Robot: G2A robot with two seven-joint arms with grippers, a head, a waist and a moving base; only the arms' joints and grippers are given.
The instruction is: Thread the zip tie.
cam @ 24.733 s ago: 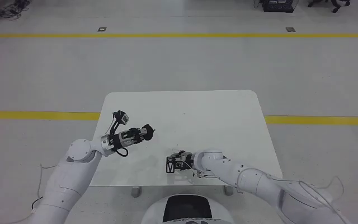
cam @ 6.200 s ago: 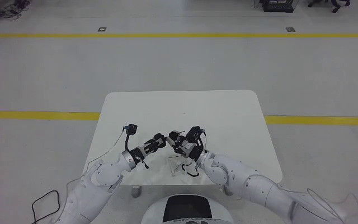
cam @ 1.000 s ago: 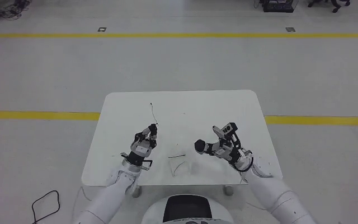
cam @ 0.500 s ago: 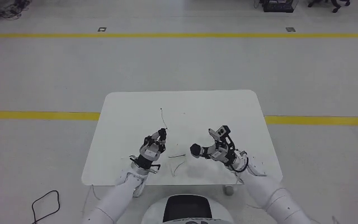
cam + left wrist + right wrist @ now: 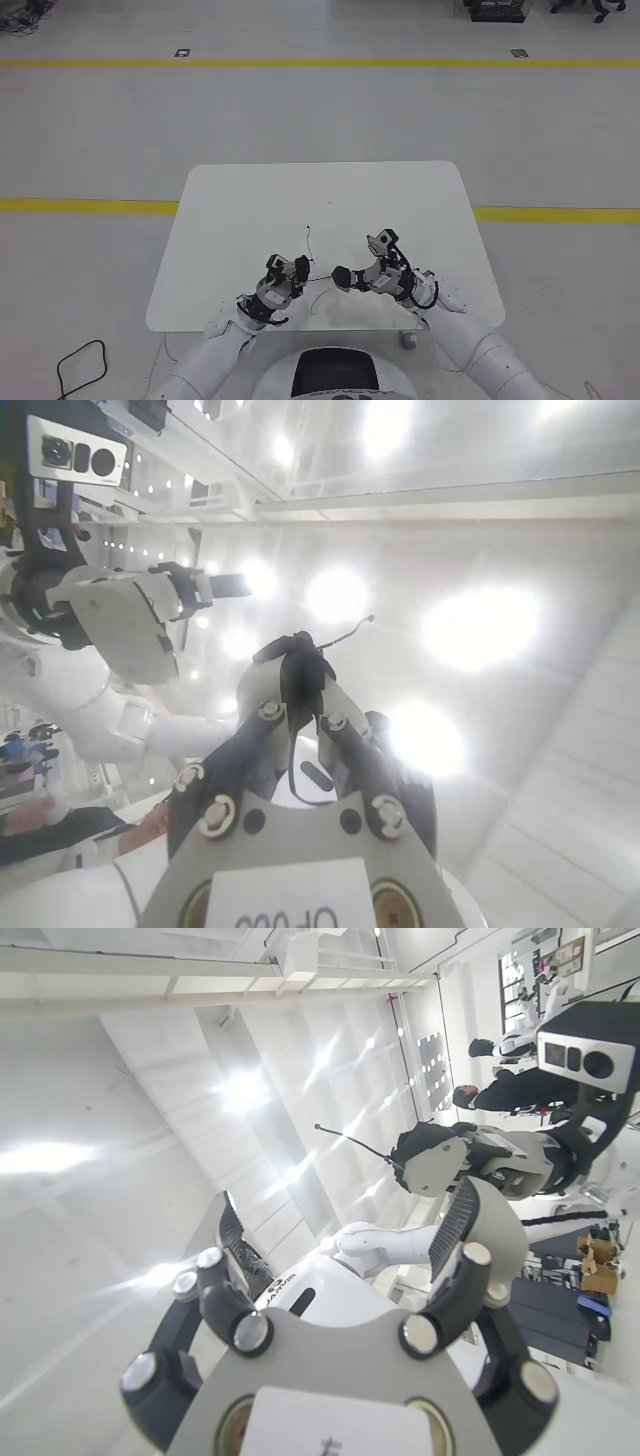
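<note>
Fingers (image 5: 305, 680) of the left gripper (image 5: 300, 650) were pinched shut on the zip tie (image 5: 350, 634). Those of the right gripper (image 5: 345, 1193) stood spread wide with nothing between them.

Below both sets of fingers lay the white counter (image 5: 330, 190). The two grippers faced each other above it, fingertips near but apart. A thin dark strand (image 5: 320, 280) lay on the counter under the gap between them; what it was could not be told.

The left fingers held the tie partway along. A short bent end with a small knob at its tip stuck out beyond the fingertips. The rest curled back between the fingers toward the palm.

The tie looked very light, thin and springy, so it would likely bend under a touch and flick back. Its smooth plastic could slide or twist in a loose pinch. The best hold was probably close to the end being fed, flat sides against the pads, so little was left to wobble. The length just past the left fingertips seemed the natural place for the open right fingers to take it.
</note>
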